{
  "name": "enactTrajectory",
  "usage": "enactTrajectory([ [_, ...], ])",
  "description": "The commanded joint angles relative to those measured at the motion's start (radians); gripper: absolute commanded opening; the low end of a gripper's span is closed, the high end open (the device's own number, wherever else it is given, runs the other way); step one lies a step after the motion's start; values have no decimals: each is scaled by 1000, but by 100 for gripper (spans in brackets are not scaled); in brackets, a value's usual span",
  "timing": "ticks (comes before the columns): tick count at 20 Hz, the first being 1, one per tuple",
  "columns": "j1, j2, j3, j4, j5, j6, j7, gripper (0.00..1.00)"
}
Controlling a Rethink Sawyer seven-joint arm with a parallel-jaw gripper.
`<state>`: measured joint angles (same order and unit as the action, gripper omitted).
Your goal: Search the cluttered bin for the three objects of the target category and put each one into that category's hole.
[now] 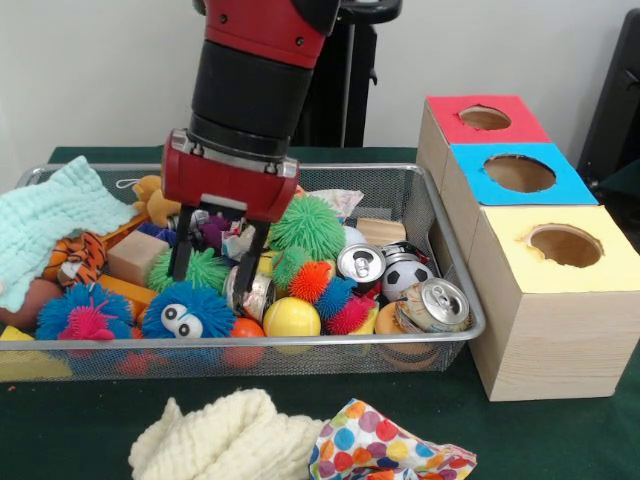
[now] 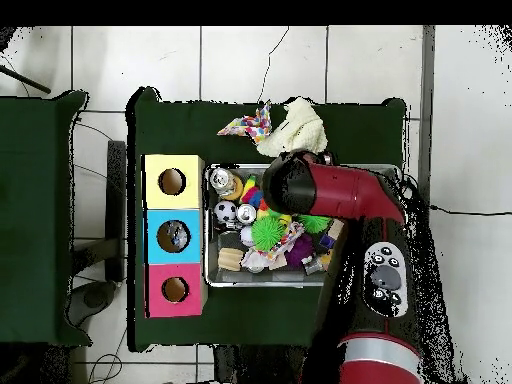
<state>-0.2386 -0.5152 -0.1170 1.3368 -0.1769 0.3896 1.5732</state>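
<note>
Three dented silver cans lie in the wire bin (image 1: 455,255), two toward its end beside the boxes (image 1: 545,300) and one near the middle: can one (image 1: 360,264), can two (image 1: 435,305), can three (image 1: 247,292). My claw (image 1: 213,268) hangs spread open, empty, one finger touching can three.

The arm (image 2: 340,190) hides part of the bin (image 2: 212,270) from overhead.

A cream knitted cloth (image 1: 222,437) lies beside a polka-dot cloth (image 1: 385,448) on the green tablecloth (image 1: 70,430)
</note>
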Motion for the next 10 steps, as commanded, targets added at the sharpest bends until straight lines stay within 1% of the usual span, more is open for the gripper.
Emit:
enactTrajectory([
  [1, -89, -10, 68, 151, 40, -27, 165, 100],
  [3, -113, -14, 86, 153, 48, -8, 143, 100],
  [6, -159, -23, 128, 172, 53, -10, 116, 100],
  [10, -177, -26, 146, 188, 61, -20, 134, 100],
])
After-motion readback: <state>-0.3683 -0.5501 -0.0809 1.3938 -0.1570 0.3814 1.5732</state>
